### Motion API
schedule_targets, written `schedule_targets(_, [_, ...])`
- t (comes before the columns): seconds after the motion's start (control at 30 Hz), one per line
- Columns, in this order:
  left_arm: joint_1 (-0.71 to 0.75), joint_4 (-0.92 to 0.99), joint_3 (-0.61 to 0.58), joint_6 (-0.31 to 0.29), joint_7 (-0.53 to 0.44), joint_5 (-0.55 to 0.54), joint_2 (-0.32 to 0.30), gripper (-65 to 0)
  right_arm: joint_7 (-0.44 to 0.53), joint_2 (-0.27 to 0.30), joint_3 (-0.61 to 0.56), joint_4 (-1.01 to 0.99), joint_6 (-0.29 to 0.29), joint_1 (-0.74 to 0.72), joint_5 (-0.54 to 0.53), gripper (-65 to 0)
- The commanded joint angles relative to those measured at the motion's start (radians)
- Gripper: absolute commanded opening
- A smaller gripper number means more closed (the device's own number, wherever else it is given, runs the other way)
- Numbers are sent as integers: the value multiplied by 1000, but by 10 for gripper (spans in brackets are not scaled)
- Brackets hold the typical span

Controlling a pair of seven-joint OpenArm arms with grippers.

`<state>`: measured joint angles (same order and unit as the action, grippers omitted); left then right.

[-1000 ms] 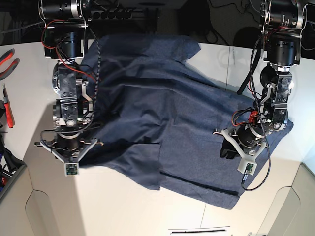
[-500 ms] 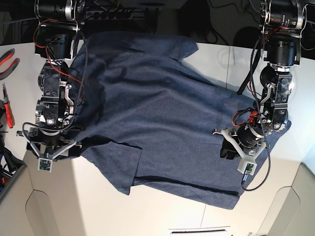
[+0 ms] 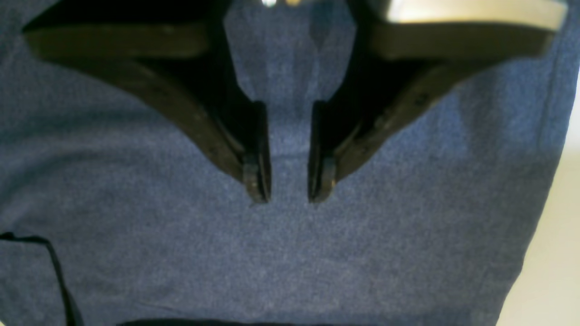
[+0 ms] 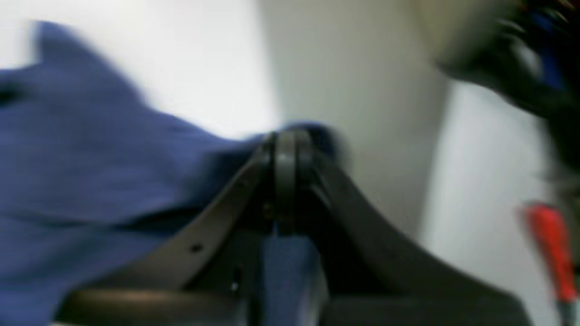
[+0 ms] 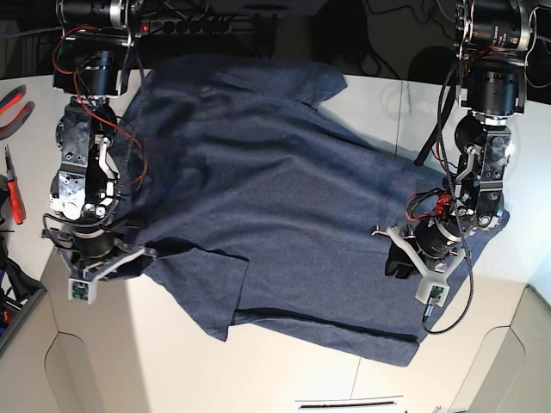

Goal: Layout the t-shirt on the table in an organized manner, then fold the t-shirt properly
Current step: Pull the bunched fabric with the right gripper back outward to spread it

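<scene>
Operator, your step in hand is the layout, not the fold: the shirt (image 5: 284, 198) lies spread over the table (image 5: 284, 379) plain side up, no lettering showing, but it is not yet square. Taking the shirt as your landmark and working from its near hem outward: the near hem runs askew, with one flap (image 5: 211, 288) doubled over at the near corner on the base view's left, and a dark crease line across the cloth just inside that hem. At that same side edge, your right gripper (image 4: 285, 154) is clenched on a pinch of the shirt; the wrist view shows the fingers closed flat together with blue cloth bunched at the tips, though that picture is blurred. At the opposite side edge, your left gripper (image 3: 290, 197) hovers just over the cloth with its fingers standing a narrow gap apart. Flat fabric shows between them, and nothing appears caught, so I judge it released, hovering rather than holding. Beyond both grippers, the far part of the shirt reaches the table's back edge, rumpled, with one sleeve-like corner (image 5: 327, 82) sticking out. Red-handled pliers (image 5: 13, 107) lie well clear of the shirt on the left. Next, I judge, you need the right side drawn outward to flatten the doubled flap, with the left side held as anchor.
</scene>
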<state>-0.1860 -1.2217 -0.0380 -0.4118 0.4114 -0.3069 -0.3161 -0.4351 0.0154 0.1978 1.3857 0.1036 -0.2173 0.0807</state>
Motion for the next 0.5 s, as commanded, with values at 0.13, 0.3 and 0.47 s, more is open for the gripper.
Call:
schedule_targets(0.13, [-24,-16,5,0,-21,-11,-11,-470,0,-42,-71,117,60,23,-40,-650])
schedule_targets(0.3, [-24,-16,5,0,-18,-11,-11,-470,-23,-43,-136,144,38,50,8,-650])
schedule_targets(0.47, [-24,-16,5,0,-18,-11,-11,-470,-17,-34,-127,144,-137,63,124,-650])
